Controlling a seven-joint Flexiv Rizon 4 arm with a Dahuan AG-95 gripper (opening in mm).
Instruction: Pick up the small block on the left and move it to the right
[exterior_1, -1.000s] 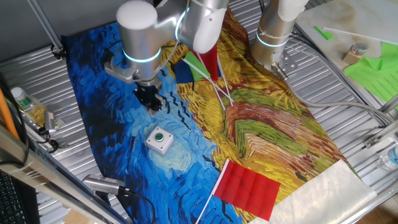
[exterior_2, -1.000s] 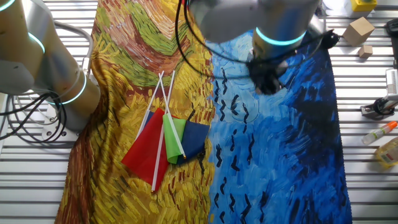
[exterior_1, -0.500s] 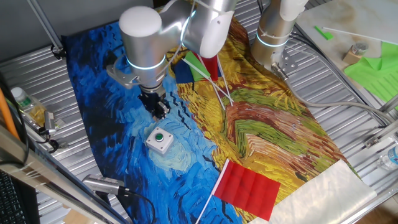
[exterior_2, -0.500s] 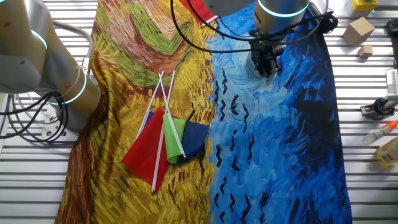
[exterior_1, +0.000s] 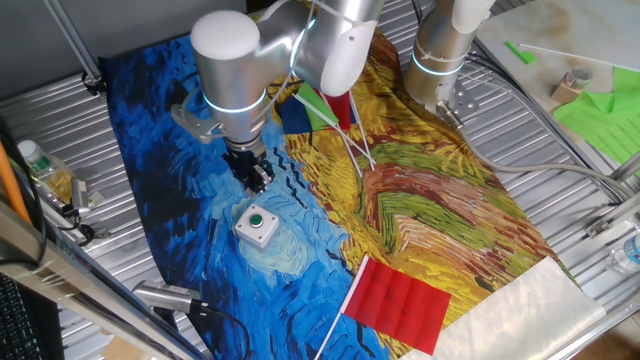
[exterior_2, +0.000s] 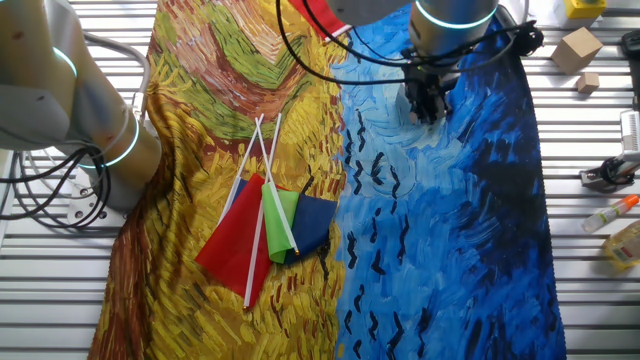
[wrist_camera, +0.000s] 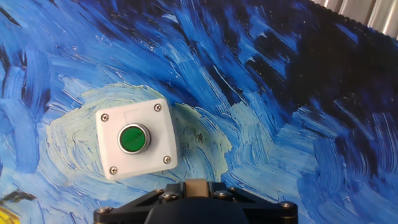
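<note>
The small block (wrist_camera: 198, 187) is a tan cube that shows at the bottom edge of the hand view, pinched between my black fingers (wrist_camera: 163, 198). My gripper (exterior_1: 256, 176) is shut on it and hangs just above the blue part of the painted cloth (exterior_1: 180, 215). It also shows in the other fixed view (exterior_2: 428, 103), where the block is too small to make out. The white box with a green round button (exterior_1: 256, 226) lies on the cloth just in front of the gripper, and it fills the left middle of the hand view (wrist_camera: 135, 147).
A bundle of red, green and blue flags (exterior_2: 268, 232) lies on the yellow half of the cloth. A red flag (exterior_1: 396, 302) lies near the front edge. A second arm's base (exterior_1: 440, 58) stands at the back. Two wooden blocks (exterior_2: 577, 50) sit off the cloth.
Over the last second my gripper moved across the blue cloth toward the white button box, with the block in it. It has held still for the last half second.
</note>
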